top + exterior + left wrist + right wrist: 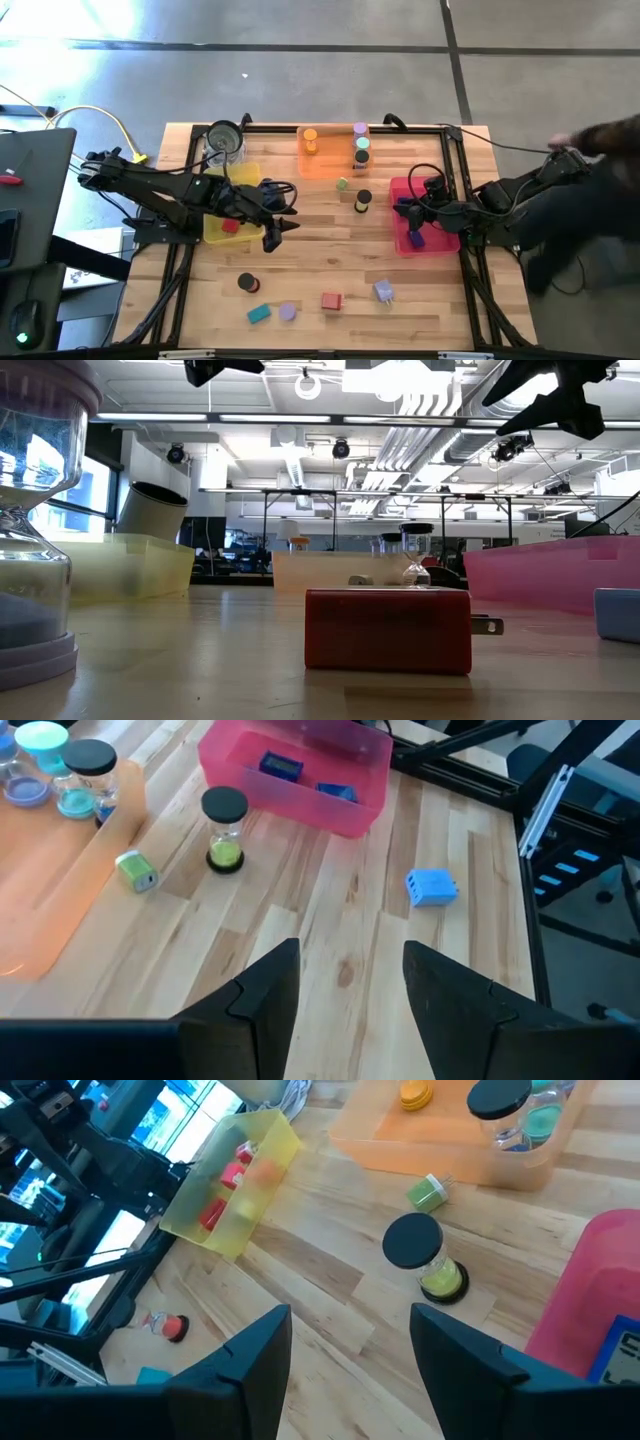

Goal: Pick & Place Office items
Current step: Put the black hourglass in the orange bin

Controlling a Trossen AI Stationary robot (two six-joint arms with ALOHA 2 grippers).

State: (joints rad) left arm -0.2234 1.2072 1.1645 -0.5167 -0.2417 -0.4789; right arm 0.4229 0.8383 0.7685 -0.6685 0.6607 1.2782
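Hovering the left claw, spread and empty, beside the yellow tray, right claw likewise spread and empty over the pink tray; ideally descending squarely around the red block lying apart on the surface.

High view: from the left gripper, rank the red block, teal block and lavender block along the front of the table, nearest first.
From the left gripper:
1. Teal block, front left.
2. Red block, front middle; close to the teal one.
3. Lavender block, front right, clearly farthest.
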